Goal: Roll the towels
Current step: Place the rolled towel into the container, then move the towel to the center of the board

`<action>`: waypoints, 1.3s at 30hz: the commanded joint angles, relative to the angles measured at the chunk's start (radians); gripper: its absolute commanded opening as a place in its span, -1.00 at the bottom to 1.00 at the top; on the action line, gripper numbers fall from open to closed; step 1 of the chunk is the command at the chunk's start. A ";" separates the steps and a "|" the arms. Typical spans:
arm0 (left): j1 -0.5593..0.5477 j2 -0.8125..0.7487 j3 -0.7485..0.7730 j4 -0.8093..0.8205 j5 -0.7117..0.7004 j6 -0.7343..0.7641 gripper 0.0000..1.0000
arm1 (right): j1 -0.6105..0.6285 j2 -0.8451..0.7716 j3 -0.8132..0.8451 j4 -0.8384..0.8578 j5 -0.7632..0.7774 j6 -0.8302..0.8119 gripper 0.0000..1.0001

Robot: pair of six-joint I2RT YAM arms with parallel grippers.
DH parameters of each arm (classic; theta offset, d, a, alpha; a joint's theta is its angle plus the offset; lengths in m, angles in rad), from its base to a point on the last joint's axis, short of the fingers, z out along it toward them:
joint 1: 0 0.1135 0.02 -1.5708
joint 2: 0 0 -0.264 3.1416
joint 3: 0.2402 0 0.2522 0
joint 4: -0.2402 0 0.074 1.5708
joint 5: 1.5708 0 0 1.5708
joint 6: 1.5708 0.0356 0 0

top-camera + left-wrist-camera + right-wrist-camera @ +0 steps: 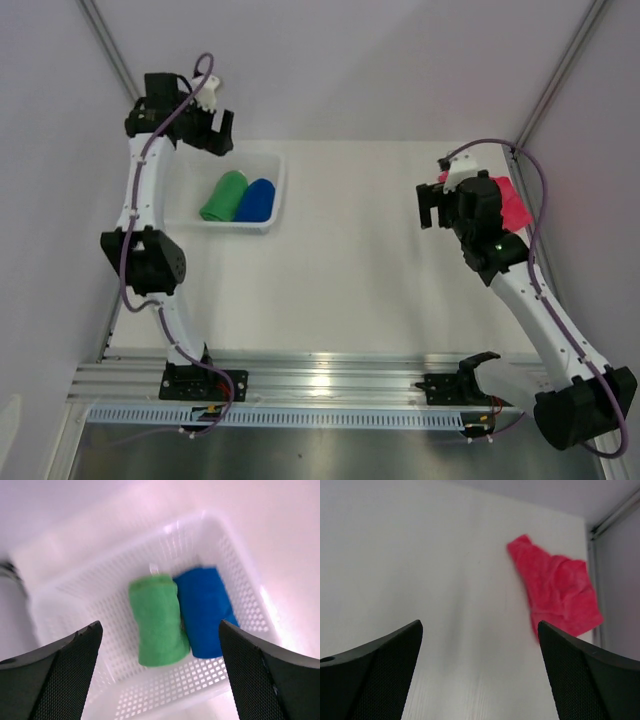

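While the overhead view shows a rolled bright green cloth towel [224, 195] touching a rolled royal blue cloth towel [258, 200] in the white plastic mesh basket [279, 185], presumably finished, my left wrist shows my left jaws wide and empty above them. Right wrist: my right jaws wide, empty; the crumpled pink-red cloth towel [555, 592] lies unrolled on the bench [420, 555].

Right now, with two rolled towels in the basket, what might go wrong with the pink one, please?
The pink towel lies crumpled, not flat, so a roll may come out loose or lopsided. It also sits close to the side wall, so the open right gripper could bump that wall when reaching. The green towel and blue towel share the basket; a third might nudge them.
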 commanded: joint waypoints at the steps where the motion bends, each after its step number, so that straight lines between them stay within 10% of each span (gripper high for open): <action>1: -0.008 -0.258 0.099 0.061 0.098 -0.051 0.99 | -0.051 -0.074 -0.011 0.288 0.309 -0.001 0.99; 5: 0.002 -0.407 -0.101 0.269 0.241 -0.233 0.99 | -0.204 0.047 0.090 0.183 -0.001 0.152 0.76; 8: -0.010 -0.396 -0.091 0.143 0.323 -0.161 0.83 | -0.352 0.237 0.234 -0.041 -0.012 0.298 -0.29; 10: -0.094 -0.398 -0.128 0.047 0.183 -0.110 0.62 | -0.451 0.306 0.257 -0.096 -0.184 0.370 -0.58; 15: -0.257 -0.457 -0.386 0.020 -0.015 0.019 0.65 | -0.580 0.495 0.250 -0.147 -0.056 0.450 0.11; 28: -0.258 -0.473 -0.538 0.066 -0.015 -0.056 0.75 | -0.568 0.825 0.389 -0.081 -0.085 0.458 0.14; 30: -0.258 -0.470 -0.539 0.065 -0.020 -0.058 0.75 | -0.563 0.863 0.414 -0.098 -0.091 0.458 0.00; 33: -0.258 -0.470 -0.539 0.065 -0.028 -0.055 0.76 | -0.543 0.916 0.435 -0.131 -0.100 0.427 -0.71; 39: -0.258 -0.459 -0.521 0.059 -0.032 -0.052 0.77 | -0.299 0.773 0.333 -0.138 -0.264 0.309 -1.00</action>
